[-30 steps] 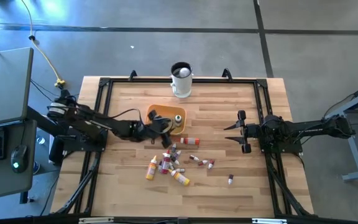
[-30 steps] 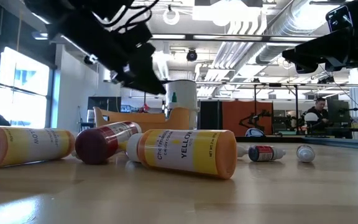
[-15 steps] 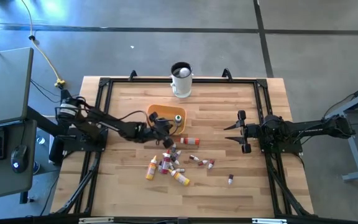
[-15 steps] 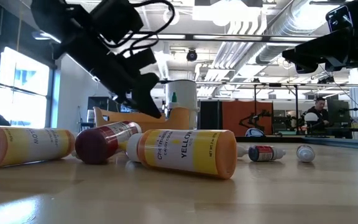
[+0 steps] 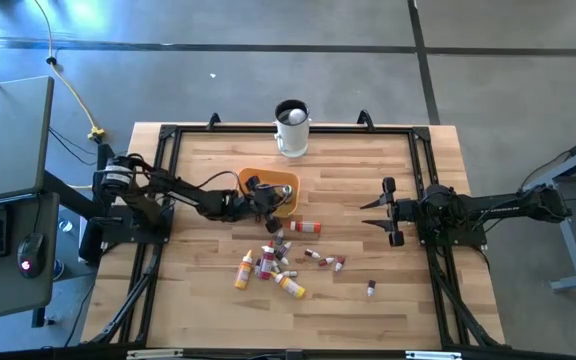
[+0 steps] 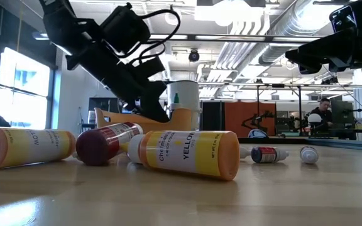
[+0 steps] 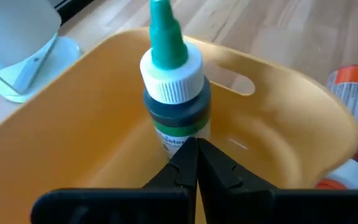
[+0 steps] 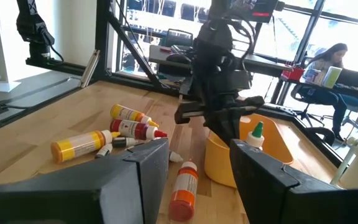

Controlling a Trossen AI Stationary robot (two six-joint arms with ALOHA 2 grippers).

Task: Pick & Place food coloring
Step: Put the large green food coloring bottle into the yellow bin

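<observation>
The left gripper (image 7: 196,163) is hovering at the orange bowl (image 7: 278,124), its jaws pressed together on nothing. A green-capped food coloring bottle (image 7: 174,93) is standing upright just beyond the fingertips, apparently untouched. The right gripper (image 5: 386,208) is waiting part-open, empty, well apart from the other bottles (image 5: 278,262).

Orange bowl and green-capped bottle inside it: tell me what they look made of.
Orange bowl: likely molded plastic, smooth with a soft sheen and a cut-out handle slot. Green-capped bottle: seemingly plastic too, with a ribbed white collar, glossy pointed cap and paper-like label.
</observation>
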